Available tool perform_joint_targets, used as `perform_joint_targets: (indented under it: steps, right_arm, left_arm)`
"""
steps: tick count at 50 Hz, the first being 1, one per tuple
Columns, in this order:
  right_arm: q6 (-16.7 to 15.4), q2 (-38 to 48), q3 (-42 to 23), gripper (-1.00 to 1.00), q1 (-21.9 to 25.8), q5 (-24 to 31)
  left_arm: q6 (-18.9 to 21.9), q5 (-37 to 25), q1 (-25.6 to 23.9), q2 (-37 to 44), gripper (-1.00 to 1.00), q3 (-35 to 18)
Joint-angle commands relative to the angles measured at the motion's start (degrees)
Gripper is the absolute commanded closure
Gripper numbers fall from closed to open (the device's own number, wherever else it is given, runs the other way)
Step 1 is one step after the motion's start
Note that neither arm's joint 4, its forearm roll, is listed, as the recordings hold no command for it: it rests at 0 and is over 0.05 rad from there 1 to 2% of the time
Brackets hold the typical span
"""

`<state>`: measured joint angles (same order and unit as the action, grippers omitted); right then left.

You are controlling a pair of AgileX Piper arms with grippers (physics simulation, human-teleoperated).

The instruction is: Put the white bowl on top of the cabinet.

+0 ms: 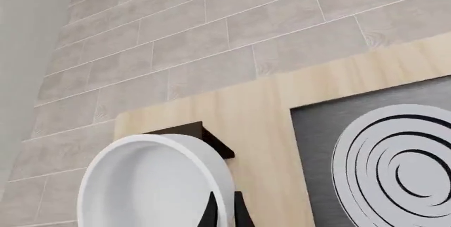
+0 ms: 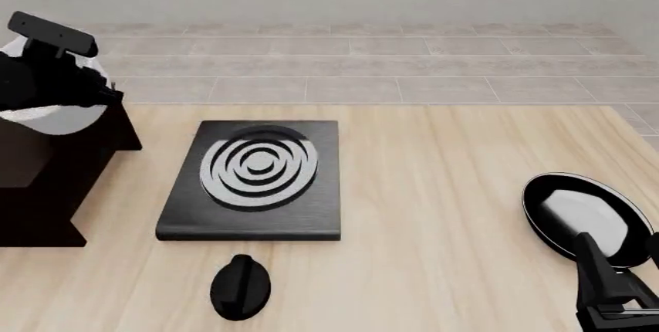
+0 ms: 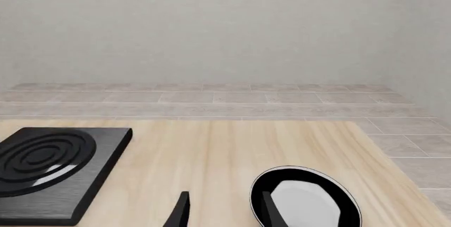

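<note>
Holding: my left gripper [image 1: 224, 211] pinches the bowl [image 2: 57, 112] rim, over the cabinet [image 2: 42, 185] at 9 o'clock.
Next: I'd lower, then let go.
Right gripper [image 3: 224, 211]: spread, idle.

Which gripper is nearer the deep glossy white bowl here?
Left. The left gripper grips the deep glossy white bowl by its rim over the dark wooden cabinet; the right gripper sits far across the table beside the black pan.

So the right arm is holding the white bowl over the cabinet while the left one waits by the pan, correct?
No, the arms are swapped. The front view shows the left gripper holding the white bowl over the cabinet, while the right gripper waits by the pan.
</note>
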<state>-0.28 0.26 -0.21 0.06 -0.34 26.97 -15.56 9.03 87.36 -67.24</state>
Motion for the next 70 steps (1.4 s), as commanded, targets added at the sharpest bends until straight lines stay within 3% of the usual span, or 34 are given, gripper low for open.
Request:
perform_joint_targets:
  steps: [1, 9, 20, 24, 37, 51, 64, 65, 70]
  right_arm:
    - [0.01, 0.00, 0.00, -1.00, -0.01, 0.00]
    - [0.01, 0.00, 0.00, -1.00, -0.01, 0.00]
    - [-0.01, 0.01, 0.00, -1.00, 0.00, 0.01]
    - [0.00, 0.01, 0.00, -1.00, 0.00, 0.00]
    - [0.00, 0.00, 0.00, -1.00, 0.00, 0.00]
    - [0.00, 0.00, 0.00, -1.00, -0.01, 0.00]
    - [0.01, 0.00, 0.00, -1.00, -0.01, 0.00]
    - [-0.01, 0.00, 0.00, -1.00, 0.00, 0.00]
    - [-0.01, 0.01, 0.00, -1.00, 0.00, 0.01]
  left_arm:
    - [0.86, -3.57, 5.98, 6.50, 1.00, -8.83]
    - [2.62, -4.47, 8.27, 9.90, 1.00, -11.94]
    - [0.92, -3.84, 9.80, 14.06, 1.00, -14.53]
    - [2.14, -2.88, 9.66, 14.70, 1.00, -13.66]
    - [0.11, 0.03, 10.96, 18.62, 1.00, -13.15]
    - [-1.85, 5.68, 11.42, 21.15, 1.00, -6.88]
    - [-2.52, 3.07, 11.00, 18.72, 1.00, -8.38]
    - [-2.49, 2.95, 10.85, 18.43, -1.00, -8.49]
    - [-2.51, 1.70, 10.79, 17.42, -1.00, -10.09]
